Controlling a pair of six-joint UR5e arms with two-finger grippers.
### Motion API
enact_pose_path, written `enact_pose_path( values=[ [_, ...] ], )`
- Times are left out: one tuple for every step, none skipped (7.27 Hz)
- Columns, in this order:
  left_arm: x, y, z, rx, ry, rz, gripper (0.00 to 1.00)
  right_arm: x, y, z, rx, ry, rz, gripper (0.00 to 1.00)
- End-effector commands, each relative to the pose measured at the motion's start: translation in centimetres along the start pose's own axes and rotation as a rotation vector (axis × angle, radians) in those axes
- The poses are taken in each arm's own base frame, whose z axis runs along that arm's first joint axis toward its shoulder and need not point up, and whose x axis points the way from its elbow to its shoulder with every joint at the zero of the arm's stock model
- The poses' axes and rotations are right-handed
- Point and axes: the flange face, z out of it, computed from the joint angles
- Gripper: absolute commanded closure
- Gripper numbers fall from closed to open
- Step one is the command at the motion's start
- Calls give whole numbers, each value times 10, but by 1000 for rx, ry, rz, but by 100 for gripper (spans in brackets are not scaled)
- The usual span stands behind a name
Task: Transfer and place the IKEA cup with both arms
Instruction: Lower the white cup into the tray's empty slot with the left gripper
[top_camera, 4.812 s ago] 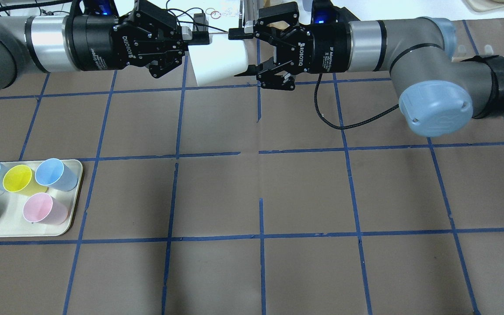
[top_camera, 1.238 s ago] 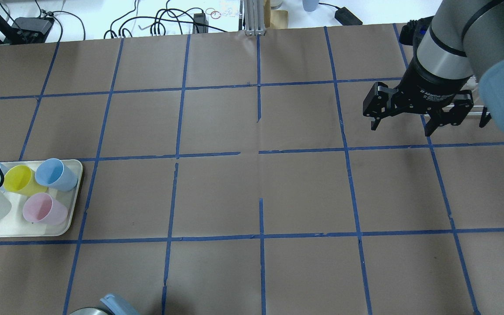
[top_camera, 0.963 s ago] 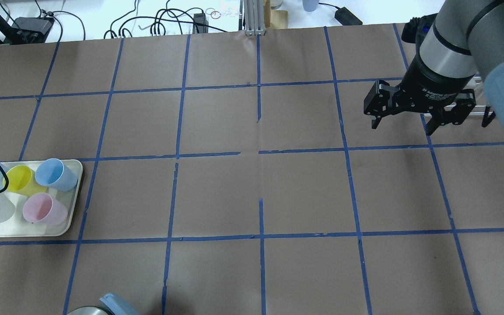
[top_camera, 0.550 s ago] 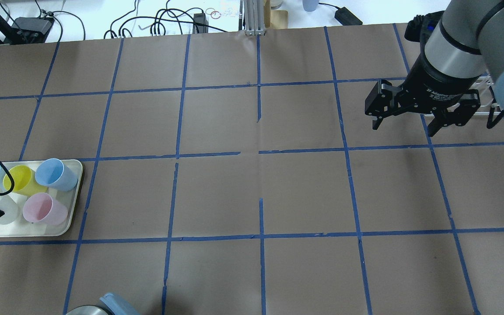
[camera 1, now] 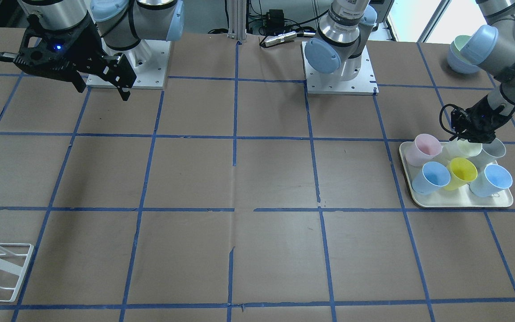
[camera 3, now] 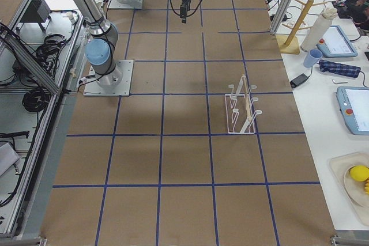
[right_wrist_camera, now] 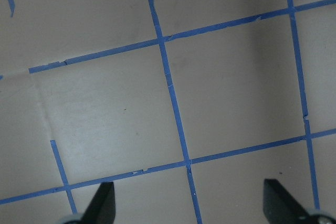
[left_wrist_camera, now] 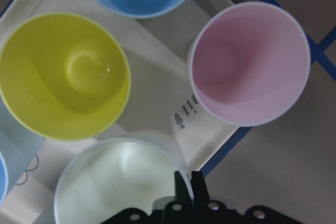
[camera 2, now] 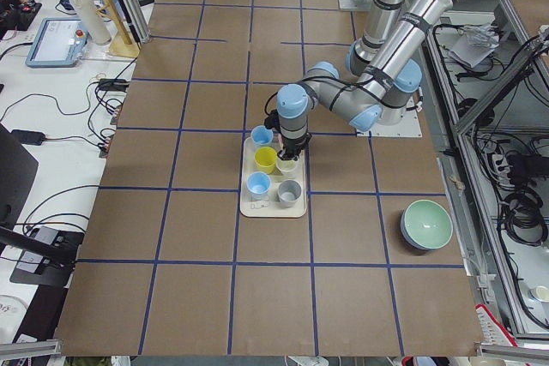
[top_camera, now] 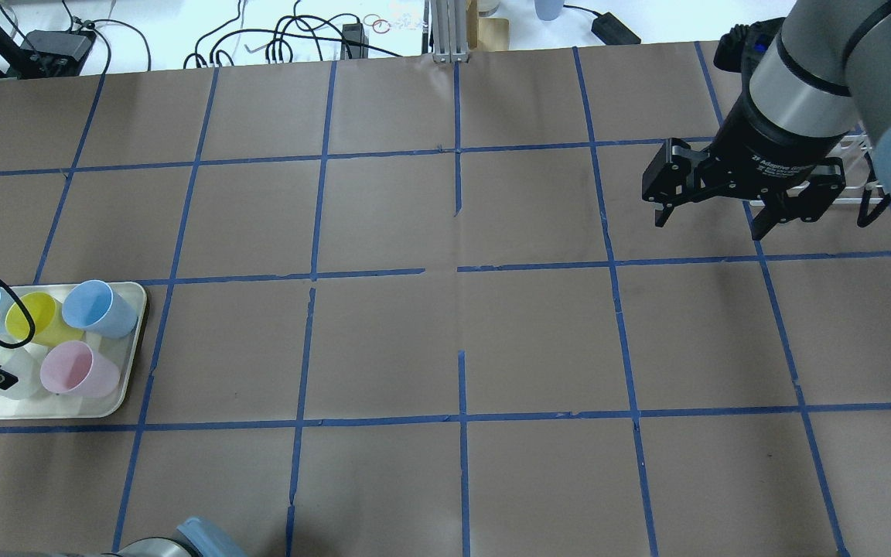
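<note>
The left gripper [camera 1: 473, 130] reached down over the cream tray [camera 1: 463, 204] at the bench's [top_camera: 384, 340] end on the robot's left. Its two fingers [left_wrist_camera: 184, 187] were pinched almost together on the rim of the IKEA cup [camera 1: 463, 147], one inside the wall and one outside. The cup stood upright within the tray, in the row nearest the robot's base, between the pink cup [camera 1: 422, 150] and the grey cup [camera 1: 493, 150], with the yellow cup [camera 1: 461, 172] just beside it. Whether its base rested on the tray could not be told. Two blue cups [camera 1: 434, 177] filled out the far row. Well apart, the right gripper [top_camera: 708, 226] hung above bare taped bench with its fingers spread wide and nothing between them.
</note>
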Motion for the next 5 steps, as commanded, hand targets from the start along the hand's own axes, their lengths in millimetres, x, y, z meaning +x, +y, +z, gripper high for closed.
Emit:
enact_pose_path(
  values=[
    [-1, 0, 2, 0, 5, -1, 36, 0, 1, 0, -4, 2, 0, 0],
    [-1, -1, 1, -1, 2, -2, 25, 1, 2, -1, -2, 3, 0, 0],
    [-1, -1, -5, -1, -9, -27, 24, 0, 2, 1, -5, 2, -1, 0],
    [2, -3, -13, -5, -18, -44, 23, 0, 2, 1, -7, 2, -1, 0],
    [4, -3, -25, -8, -45, -54, 23, 0, 2, 1, -7, 4, -1, 0]
  ],
)
